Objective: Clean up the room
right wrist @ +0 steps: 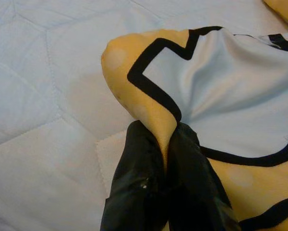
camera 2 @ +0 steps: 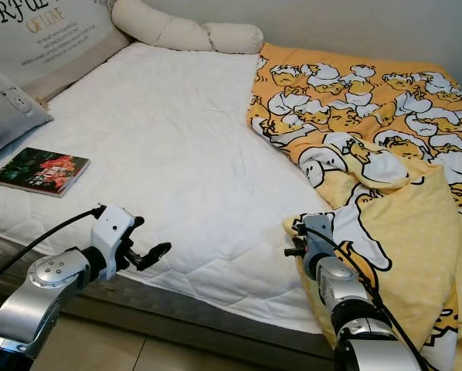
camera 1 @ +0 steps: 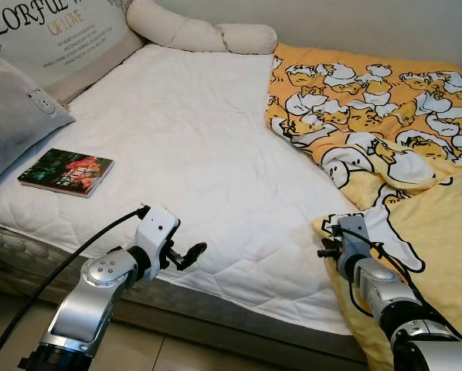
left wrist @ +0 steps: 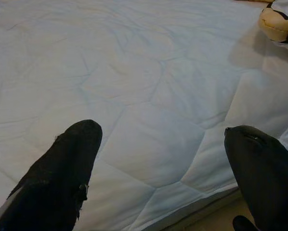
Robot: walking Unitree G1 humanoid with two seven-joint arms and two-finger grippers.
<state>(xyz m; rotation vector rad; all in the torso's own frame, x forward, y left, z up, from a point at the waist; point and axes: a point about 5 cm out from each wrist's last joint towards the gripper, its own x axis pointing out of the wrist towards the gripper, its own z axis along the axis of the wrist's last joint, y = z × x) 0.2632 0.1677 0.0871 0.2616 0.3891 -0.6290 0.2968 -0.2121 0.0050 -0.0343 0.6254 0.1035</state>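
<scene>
Two grippers, right gripper (right wrist: 165, 139) jaws pinching yellow blanket (camera 1: 385, 131) corner, left gripper (left wrist: 163, 168) jaws spread over mattress (camera 1: 192, 147)

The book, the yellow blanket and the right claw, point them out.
book (camera 1: 66, 171): left eye view, cover.
yellow blanket (camera 1: 370, 116): left eye view, patterned top.
right claw (right wrist: 165, 144): right wrist view, fingertips pinching blanket corner.

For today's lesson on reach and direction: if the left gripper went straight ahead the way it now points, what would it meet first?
Most likely the white mattress. The left gripper is open and aims low across it, towards the yellow blanket; depth is hard to judge.
</scene>
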